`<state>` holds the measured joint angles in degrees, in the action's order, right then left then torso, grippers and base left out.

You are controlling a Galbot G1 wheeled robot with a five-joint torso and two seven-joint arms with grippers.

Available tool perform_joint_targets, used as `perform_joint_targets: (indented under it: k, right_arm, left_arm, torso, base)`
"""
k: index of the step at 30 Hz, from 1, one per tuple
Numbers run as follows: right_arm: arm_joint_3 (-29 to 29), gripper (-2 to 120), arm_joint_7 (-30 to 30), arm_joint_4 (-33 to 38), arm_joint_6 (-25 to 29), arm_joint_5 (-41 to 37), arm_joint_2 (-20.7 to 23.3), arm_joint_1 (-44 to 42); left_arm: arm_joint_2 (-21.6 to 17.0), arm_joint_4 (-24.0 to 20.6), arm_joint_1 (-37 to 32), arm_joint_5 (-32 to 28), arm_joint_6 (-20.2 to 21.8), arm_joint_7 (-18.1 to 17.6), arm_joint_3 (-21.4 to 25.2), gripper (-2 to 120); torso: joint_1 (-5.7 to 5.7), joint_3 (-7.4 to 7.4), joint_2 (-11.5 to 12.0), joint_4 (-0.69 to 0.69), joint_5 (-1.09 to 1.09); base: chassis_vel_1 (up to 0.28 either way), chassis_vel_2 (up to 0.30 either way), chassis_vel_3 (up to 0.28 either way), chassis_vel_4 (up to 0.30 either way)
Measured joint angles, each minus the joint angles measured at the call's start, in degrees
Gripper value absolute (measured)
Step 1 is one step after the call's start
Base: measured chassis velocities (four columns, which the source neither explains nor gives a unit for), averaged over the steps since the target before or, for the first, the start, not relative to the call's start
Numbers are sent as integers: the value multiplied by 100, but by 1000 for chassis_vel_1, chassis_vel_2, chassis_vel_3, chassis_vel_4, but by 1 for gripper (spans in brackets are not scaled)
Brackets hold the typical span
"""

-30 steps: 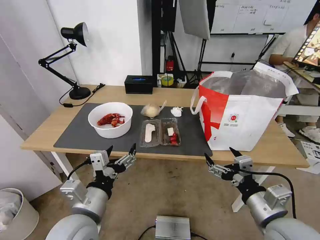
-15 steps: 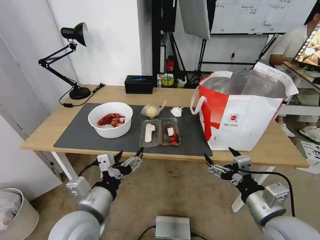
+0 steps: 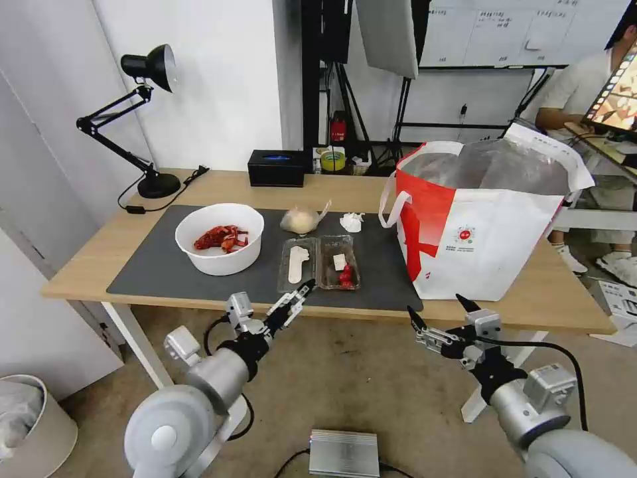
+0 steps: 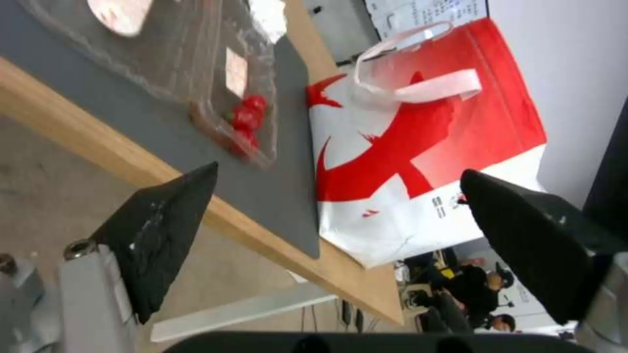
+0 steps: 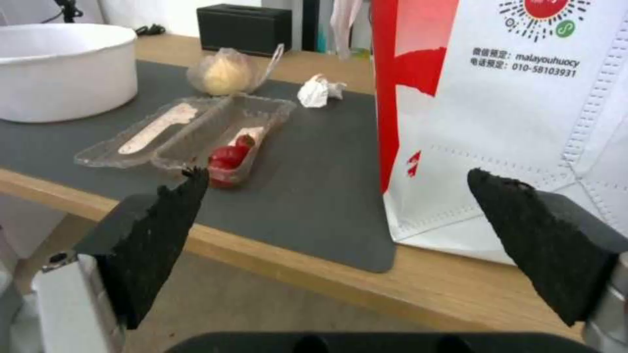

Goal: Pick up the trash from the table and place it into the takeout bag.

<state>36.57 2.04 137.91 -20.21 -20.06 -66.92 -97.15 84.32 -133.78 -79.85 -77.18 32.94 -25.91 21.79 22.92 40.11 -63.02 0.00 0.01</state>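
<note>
Wooden table (image 3: 99, 265) bears trash; left end effector (image 4: 340, 235) gapes toward clamshell box (image 4: 196, 73); right end effector (image 5: 333, 245) gapes before takeout bag (image 5: 523, 122).

Bare dark mat (image 3: 152, 275) lies open along the table's (image 3: 93, 265) front edge. The tall takeout bag (image 3: 484, 226) walls off the right side; bowl (image 3: 219, 239), plastic box (image 3: 318, 263) and lamp (image 3: 142, 119) crowd the rest.

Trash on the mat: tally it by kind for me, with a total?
White bowl with red scraps: 1
Clear clamshell box: 1
Knotted clear bag: 1
Crumpled tissue: 1
Total: 4, none yet in the takeout bag.
</note>
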Motion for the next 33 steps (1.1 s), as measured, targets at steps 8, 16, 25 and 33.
perform_joint_targets:
  k: [8, 16, 25, 33]
  right_arm:
    - [26, 100, -1, 2, 6, 0, -7, -45]
    - [24, 100, -11, -16, 9, 19, -16, -57]
    - [20, 100, -15, -39, 7, 27, 29, -48]
    - [30, 100, -15, -36, 7, 27, 29, -65]
  left_arm:
    - [173, 161, 115, 4, 0, -170, -196, 100]
    - [236, 233, 223, -91, -1, -472, -227, 100]
    - [359, 330, 342, -137, -42, -660, -226, 100]
    - [465, 460, 435, -146, -138, -783, -266, 100]
  torso:
    - [0, 0, 0, 0, 0]
    - [0, 0, 0, 0, 0]
    - [0, 0, 0, 0, -1]
    - [0, 0, 0, 0, 0]
  base:
    - [0, 0, 0, 0]
    - [0, 0, 0, 0]
    - [0, 0, 0, 0]
    - [0, 0, 0, 0]
